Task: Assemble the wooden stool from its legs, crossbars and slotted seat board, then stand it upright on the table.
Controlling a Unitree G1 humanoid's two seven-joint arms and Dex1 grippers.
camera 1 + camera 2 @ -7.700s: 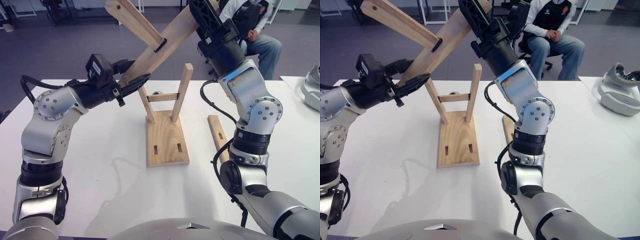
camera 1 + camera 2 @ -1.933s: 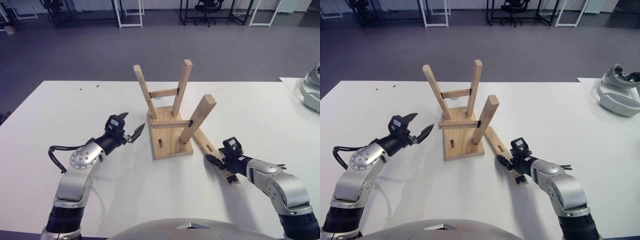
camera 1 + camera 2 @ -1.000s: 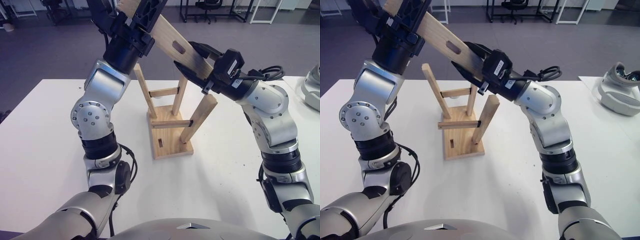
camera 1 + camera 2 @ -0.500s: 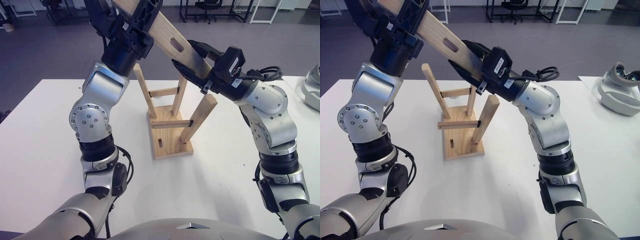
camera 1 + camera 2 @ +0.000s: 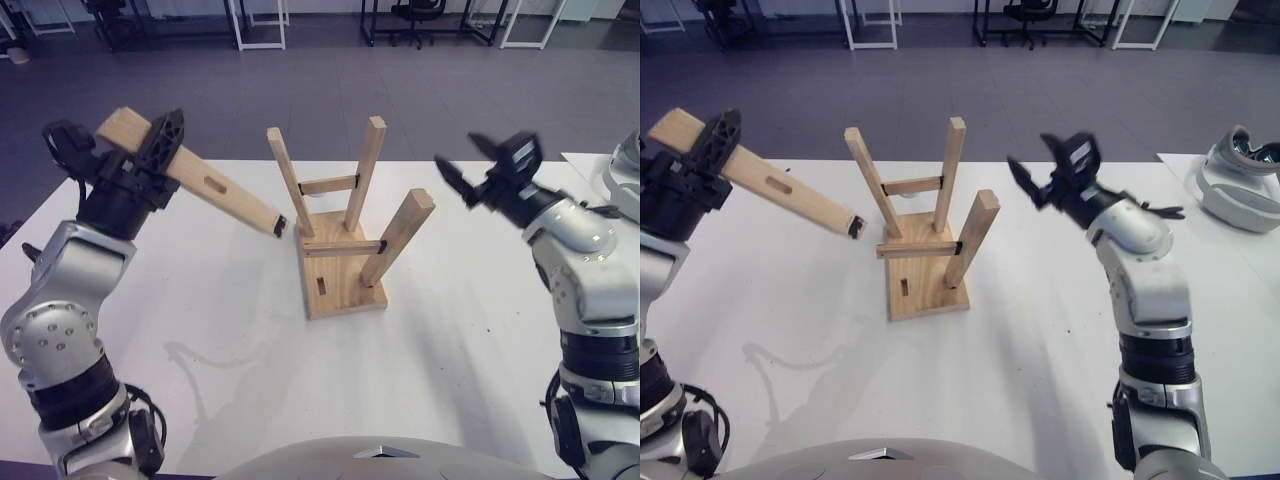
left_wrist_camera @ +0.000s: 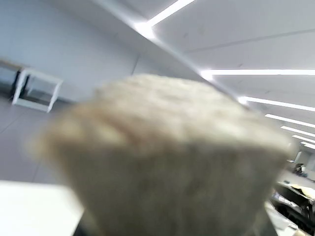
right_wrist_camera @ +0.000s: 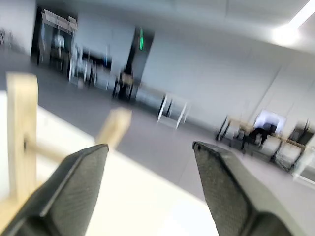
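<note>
Three legs (image 5: 372, 170) stand in the upturned board (image 5: 345, 295) mid-table (image 5: 200, 330). The left gripper (image 5: 160, 150) is clenched on the fourth leg (image 5: 225, 195) near its thick end, over the table's left side. The right gripper (image 5: 460, 168) hangs spread and empty near the right edge. It looks like stiff, light wood, best held clear of the tip. The tip's end and the free slot (image 5: 320, 286) are easy to make out.

The seat board (image 5: 345, 298) lay flat on the counter (image 5: 250, 350) with three legs (image 5: 365, 170) upright; the left end effector (image 5: 158, 152) gripped the fourth leg (image 5: 215, 188), tilted.
</note>
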